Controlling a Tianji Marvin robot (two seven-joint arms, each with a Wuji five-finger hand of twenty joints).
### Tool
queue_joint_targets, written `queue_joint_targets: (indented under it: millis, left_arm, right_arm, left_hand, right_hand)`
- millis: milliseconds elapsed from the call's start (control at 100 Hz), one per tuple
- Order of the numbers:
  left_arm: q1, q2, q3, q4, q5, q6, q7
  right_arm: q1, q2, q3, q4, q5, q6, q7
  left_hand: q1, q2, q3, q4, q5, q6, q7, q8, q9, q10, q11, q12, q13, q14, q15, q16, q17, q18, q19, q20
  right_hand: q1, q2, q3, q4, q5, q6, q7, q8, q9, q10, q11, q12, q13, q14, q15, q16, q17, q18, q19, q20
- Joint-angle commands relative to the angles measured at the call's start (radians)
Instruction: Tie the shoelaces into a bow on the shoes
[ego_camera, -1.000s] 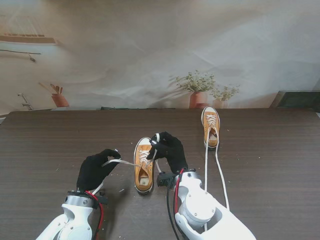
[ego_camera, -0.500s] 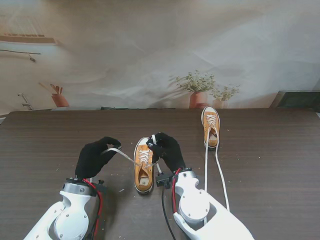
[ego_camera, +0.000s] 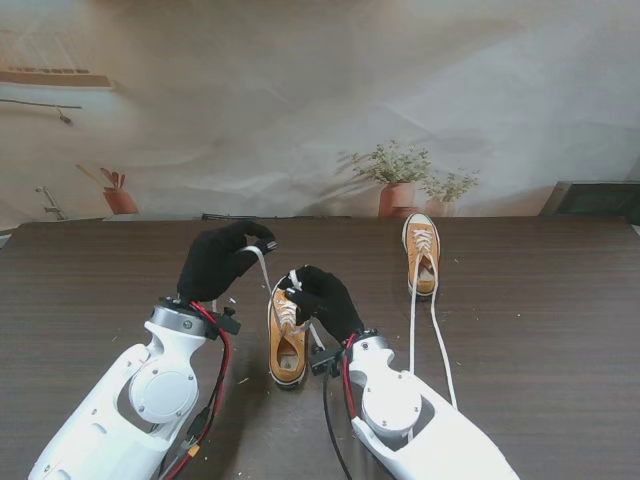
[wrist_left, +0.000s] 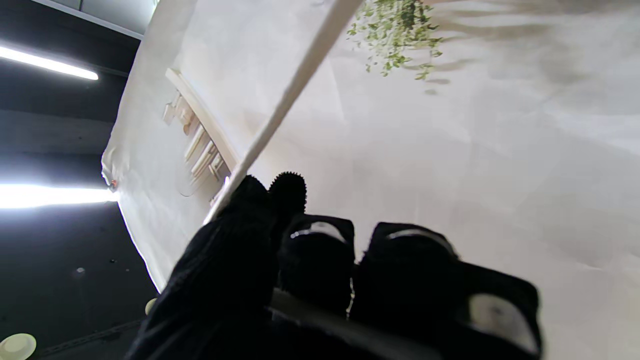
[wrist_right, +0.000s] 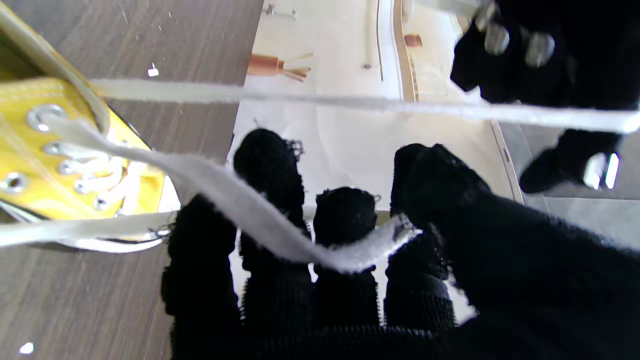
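A staged lab set: a printed room backdrop (ego_camera: 300, 110) hangs behind the dark table (ego_camera: 100, 280).

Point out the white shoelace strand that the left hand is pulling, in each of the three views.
Stand view: the white shoelace strand runs from the black-gloved left hand down to the nearer yellow canvas shoe.
Left wrist view: the strand rises diagonally from the pinching fingertips.
Right wrist view: the strand crosses the picture, shoe to left hand.
Shared landmark: the left hand.
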Motion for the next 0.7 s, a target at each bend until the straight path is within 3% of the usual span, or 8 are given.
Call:
queue_joint_targets:
  millis: [0, 290, 370, 440, 470, 550, 610, 690]
  left_arm:
    - [-0.017, -0.009, 0.010, -0.022, 0.000, 0.002, -0.019]
    - [-0.082, -0.014, 0.065, 0.000, -0.014, 0.004, -0.028]
    - [-0.099, -0.016, 0.080, 0.009, -0.021, 0.001, -0.032]
    - [-0.113, -0.017, 0.092, 0.019, -0.027, -0.003, -0.034]
    - [-0.119, -0.018, 0.097, 0.023, -0.027, -0.004, -0.035]
    - [-0.131, -0.017, 0.103, 0.031, -0.023, -0.009, -0.036]
    - [-0.139, -0.017, 0.106, 0.037, -0.017, -0.011, -0.036]
    - [-0.148, -0.016, 0.108, 0.043, -0.011, -0.010, -0.037]
  right_arm:
    - [0.005, 0.017, 0.005, 0.001, 0.014, 0.003, 0.039]
    - [0.020, 0.025, -0.002, 0.007, 0.037, -0.005, 0.087]
    - [0.029, 0.028, -0.008, 0.012, 0.048, -0.010, 0.107]
    - [0.040, 0.030, -0.014, 0.019, 0.047, -0.016, 0.124]
    - [0.045, 0.032, -0.018, 0.023, 0.044, -0.019, 0.130]
    - [0.057, 0.036, -0.025, 0.028, 0.039, -0.022, 0.150]
    - [0.064, 0.042, -0.029, 0.031, 0.020, -0.020, 0.165]
    - [0.073, 0.045, -0.035, 0.038, 0.000, -0.026, 0.172]
  left_hand:
    - [0.010, 0.042, -0.034, -0.001, -0.018, -0.064, 0.011, -0.003, 0.024, -0.031, 0.018, 0.033, 0.042, 0.010, 0.002, -0.015, 0.013, -0.042, 0.107, -0.012]
    - [0.010, 0.043, -0.035, 0.000, -0.018, -0.066, 0.013, -0.004, 0.025, -0.033, 0.018, 0.034, 0.042, 0.006, 0.004, -0.014, 0.013, -0.049, 0.109, -0.013]
    - [0.010, 0.043, -0.036, 0.000, -0.017, -0.066, 0.014, -0.004, 0.025, -0.035, 0.019, 0.034, 0.042, 0.005, 0.004, -0.014, 0.013, -0.049, 0.109, -0.014]
    - [0.010, 0.044, -0.035, 0.000, -0.018, -0.066, 0.014, -0.004, 0.026, -0.035, 0.019, 0.034, 0.042, 0.005, 0.005, -0.013, 0.014, -0.050, 0.109, -0.014]
    - [0.010, 0.044, -0.036, 0.000, -0.018, -0.067, 0.014, -0.004, 0.026, -0.034, 0.019, 0.034, 0.042, 0.005, 0.005, -0.013, 0.014, -0.051, 0.110, -0.014]
    - [0.009, 0.044, -0.037, 0.000, -0.018, -0.068, 0.014, -0.004, 0.025, -0.036, 0.019, 0.035, 0.042, 0.004, 0.005, -0.013, 0.014, -0.053, 0.110, -0.015]
    - [0.008, 0.044, -0.037, 0.000, -0.018, -0.068, 0.014, -0.004, 0.026, -0.037, 0.019, 0.035, 0.043, 0.002, 0.005, -0.013, 0.014, -0.054, 0.110, -0.015]
    - [0.009, 0.045, -0.037, 0.000, -0.019, -0.068, 0.014, -0.005, 0.026, -0.039, 0.020, 0.035, 0.043, 0.000, 0.007, -0.013, 0.015, -0.057, 0.112, -0.015]
  right_hand:
    - [-0.042, 0.008, -0.018, -0.015, -0.035, 0.002, -0.035, -0.034, -0.034, -0.023, 0.033, 0.029, -0.023, -0.027, 0.013, 0.011, -0.024, -0.034, 0.011, 0.019]
    - [-0.076, 0.015, 0.001, 0.001, -0.067, 0.002, -0.092, -0.047, -0.067, -0.023, 0.033, 0.041, -0.060, -0.031, 0.001, 0.020, -0.053, -0.044, -0.007, 0.026]
    - [-0.088, 0.018, 0.010, 0.024, -0.090, -0.008, -0.135, -0.023, -0.092, -0.023, 0.033, 0.040, -0.082, -0.034, -0.007, 0.030, -0.074, -0.052, -0.018, 0.032]
    - [-0.104, 0.025, 0.025, 0.074, -0.121, -0.017, -0.196, 0.026, -0.104, -0.028, 0.038, 0.032, -0.090, -0.040, -0.015, 0.041, -0.077, -0.054, -0.023, 0.039]
    - [-0.120, 0.013, 0.034, 0.103, -0.127, -0.019, -0.231, 0.096, -0.108, -0.034, 0.040, 0.030, -0.091, -0.046, -0.017, 0.044, -0.075, -0.058, -0.023, 0.040]
    - [-0.153, -0.039, 0.054, 0.109, -0.162, -0.023, -0.250, 0.137, -0.139, -0.041, 0.036, 0.032, -0.114, -0.054, -0.030, 0.043, -0.081, -0.062, -0.030, 0.038]
    - [-0.163, -0.031, 0.023, 0.138, -0.193, -0.026, -0.260, 0.155, -0.161, -0.058, 0.037, 0.044, -0.126, -0.067, -0.039, 0.045, -0.084, -0.067, -0.035, 0.035]
    - [-0.170, -0.103, -0.002, 0.132, -0.197, -0.017, -0.261, 0.163, -0.169, -0.064, 0.036, 0.049, -0.130, -0.072, -0.047, 0.045, -0.084, -0.068, -0.037, 0.033]
